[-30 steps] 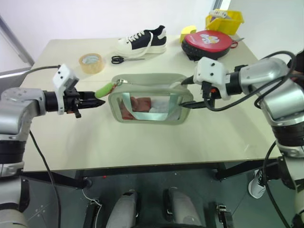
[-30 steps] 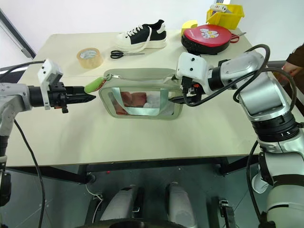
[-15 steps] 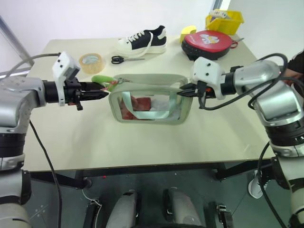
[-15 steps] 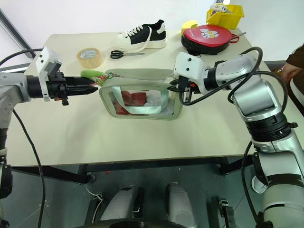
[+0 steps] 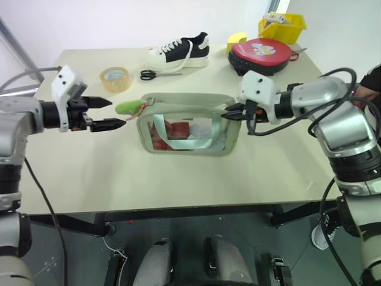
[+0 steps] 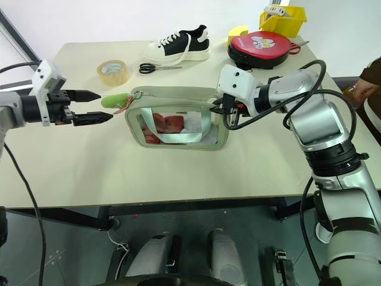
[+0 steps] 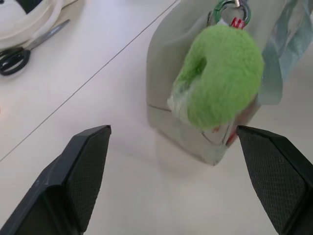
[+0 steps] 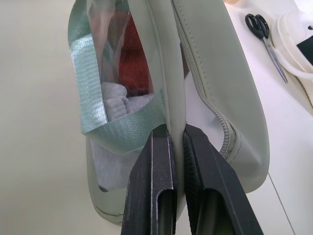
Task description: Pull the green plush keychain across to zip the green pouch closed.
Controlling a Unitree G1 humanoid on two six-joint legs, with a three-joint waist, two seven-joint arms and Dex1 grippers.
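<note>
The green pouch (image 5: 189, 128) lies in the middle of the table, its clear window facing me and red and white items inside. The green plush keychain (image 5: 127, 108) hangs loose off the pouch's left end on a small metal ring; in the left wrist view it is a fuzzy lime ring (image 7: 220, 83). My left gripper (image 5: 108, 113) is open just left of the keychain, and its fingers do not touch it. My right gripper (image 5: 229, 115) is shut on the pouch's right end, its fingers (image 8: 156, 166) pinching the fabric edge beside the zipper.
At the back of the table lie a tape roll (image 5: 115, 78), black scissors (image 5: 158, 74), a black-and-white shoe (image 5: 180, 50), a red round case (image 5: 262, 53) and a yellow bin (image 5: 281, 25). A person's hand (image 6: 363, 89) shows at the right edge.
My left gripper has opened and drawn back to the left. My right gripper, open around the pouch's right end a second ago, has shut on it.
</note>
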